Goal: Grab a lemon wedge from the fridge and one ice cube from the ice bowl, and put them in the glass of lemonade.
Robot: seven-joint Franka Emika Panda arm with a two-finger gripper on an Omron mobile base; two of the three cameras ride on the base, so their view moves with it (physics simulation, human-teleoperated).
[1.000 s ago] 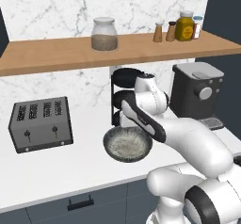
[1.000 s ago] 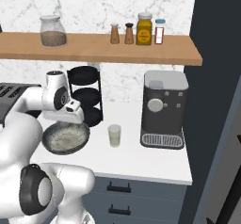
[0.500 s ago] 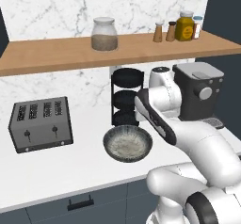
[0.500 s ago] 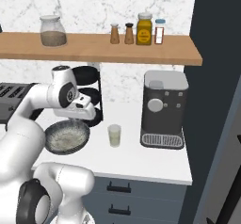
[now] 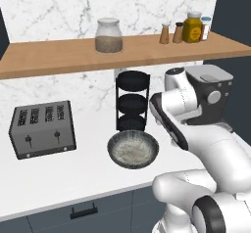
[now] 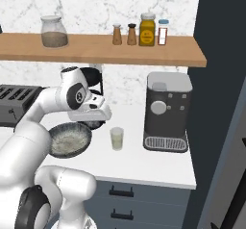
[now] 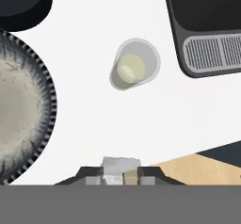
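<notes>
Claw (image 7: 120, 171) pinches an ice cube (image 7: 121, 164) (no legible labels) above counter.

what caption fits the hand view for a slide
Gripper holding an ice cube above the counter, short of the glass of lemonade.

Glass of lemonade (image 6: 116, 138): small clear tumbler, pale yellow-green liquid, upright on the white desk (image 6: 144, 160). Ice bowl (image 6: 70, 139): wide, shallow, dark speckled rim, pale inside, near the glass. A pale cube (image 7: 121, 166) sits between the claw (image 7: 121, 177) fingertips.
</notes>
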